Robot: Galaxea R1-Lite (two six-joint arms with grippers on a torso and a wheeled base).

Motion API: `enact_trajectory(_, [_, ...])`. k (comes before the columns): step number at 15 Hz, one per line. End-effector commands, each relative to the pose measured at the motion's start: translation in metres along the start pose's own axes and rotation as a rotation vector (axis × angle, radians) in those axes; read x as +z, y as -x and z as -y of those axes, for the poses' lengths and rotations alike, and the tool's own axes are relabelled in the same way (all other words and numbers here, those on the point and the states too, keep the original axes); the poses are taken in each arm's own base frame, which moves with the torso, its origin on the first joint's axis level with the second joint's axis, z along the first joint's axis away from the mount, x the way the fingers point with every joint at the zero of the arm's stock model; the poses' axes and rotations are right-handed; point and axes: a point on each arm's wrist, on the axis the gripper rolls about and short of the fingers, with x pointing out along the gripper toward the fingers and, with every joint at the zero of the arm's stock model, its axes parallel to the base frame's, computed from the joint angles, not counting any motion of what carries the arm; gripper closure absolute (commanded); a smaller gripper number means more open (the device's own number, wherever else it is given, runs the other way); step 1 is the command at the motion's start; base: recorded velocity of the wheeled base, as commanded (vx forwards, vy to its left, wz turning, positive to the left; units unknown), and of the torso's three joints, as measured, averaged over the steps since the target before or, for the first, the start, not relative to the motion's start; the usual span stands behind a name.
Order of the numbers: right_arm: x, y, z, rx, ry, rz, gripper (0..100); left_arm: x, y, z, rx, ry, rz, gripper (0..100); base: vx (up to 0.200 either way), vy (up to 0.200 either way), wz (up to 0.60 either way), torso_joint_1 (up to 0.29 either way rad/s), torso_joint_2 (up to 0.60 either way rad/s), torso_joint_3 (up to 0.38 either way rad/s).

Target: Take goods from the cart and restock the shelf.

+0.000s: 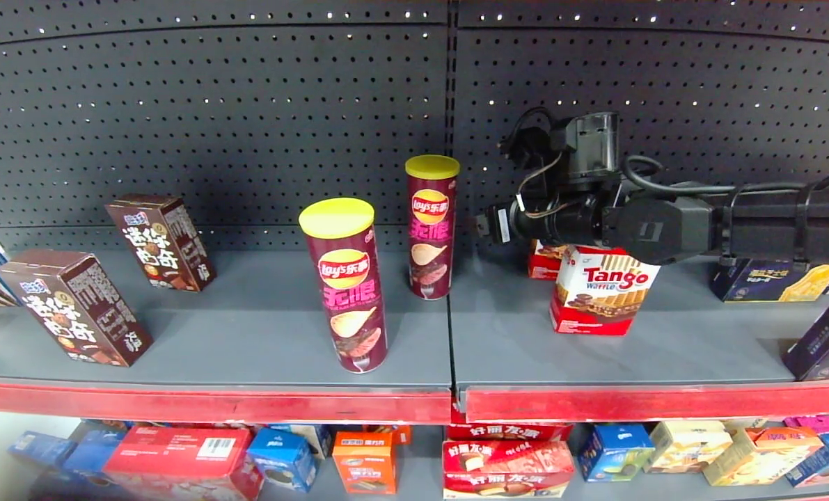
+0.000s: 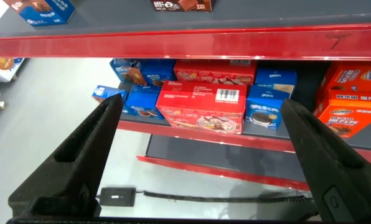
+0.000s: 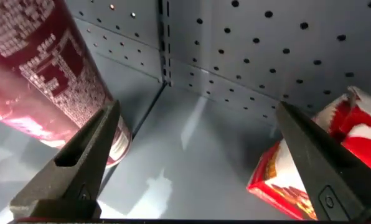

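Your right claw (image 3: 198,111) is spread wide and empty, level over the shelf (image 1: 247,348). The rear chip can (image 1: 431,226) stands upright just past one fingertip, long axis vertical, not between the jaws. The wafer box (image 1: 602,289) sits under the wrist, so I'd pull back straight.

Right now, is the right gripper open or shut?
Open: the right gripper has its fingers wide apart, bare shelf between them.
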Motion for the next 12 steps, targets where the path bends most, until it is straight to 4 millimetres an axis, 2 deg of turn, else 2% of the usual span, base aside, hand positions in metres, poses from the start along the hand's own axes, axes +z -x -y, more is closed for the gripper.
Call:
enact_trajectory(1, [0.000, -0.003, -0.001, 0.002, 0.001, 0.001, 0, 0.001, 0.000, 0.000, 0.001, 0.001, 0.002, 0, 0.000, 0.000, 0.00, 0.000, 0.00, 0.000])
enact_trajectory(4, [-0.001, -0.011, -0.005, 0.006, 0.011, 0.010, 0, 0.002, 0.001, 0.000, 0.001, 0.003, 0.008, 0, 0.000, 0.000, 0.00, 0.000, 0.00, 0.000])
enact_trajectory(12, [0.000, -0.014, -0.014, 0.023, 0.017, 0.016, 0, 0.004, 0.001, -0.001, 0.002, 0.005, 0.015, 0, 0.000, 0.000, 0.00, 0.000, 0.00, 0.000])
